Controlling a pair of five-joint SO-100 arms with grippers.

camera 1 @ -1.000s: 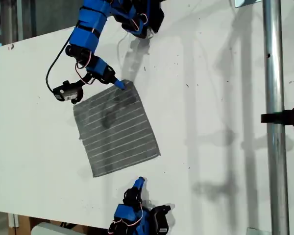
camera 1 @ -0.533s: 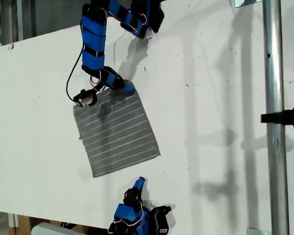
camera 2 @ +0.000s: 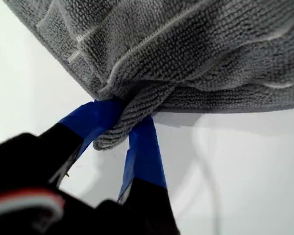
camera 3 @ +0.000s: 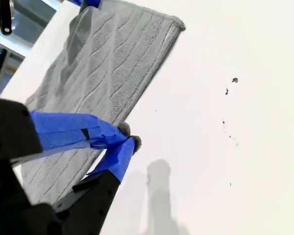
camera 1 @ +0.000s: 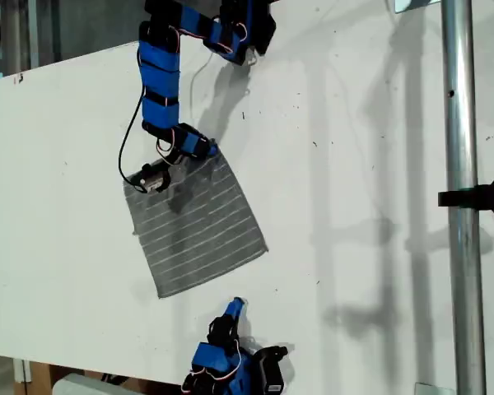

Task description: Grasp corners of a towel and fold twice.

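At the towel's [camera 1: 196,226] far corner [camera 2: 112,134], my first claw [camera 2: 121,128] is clamped on bunched cloth; towel flat on the desk [camera 1: 354,164]. Thin bite could slip when lifted. My second claw [camera 3: 121,139] rests closed, empty.

On the bench [camera 1: 354,164] the towel [camera 1: 199,226] lies toward the exterior view's left. Our first gripper [camera 1: 199,148] sits at its upper corner [camera 1: 218,152], cloth between the fingers [camera 2: 144,147]. Our second gripper [camera 1: 235,306] is below the towel's lower edge, apart from it. A pole [camera 1: 463,197] stands at that view's right.
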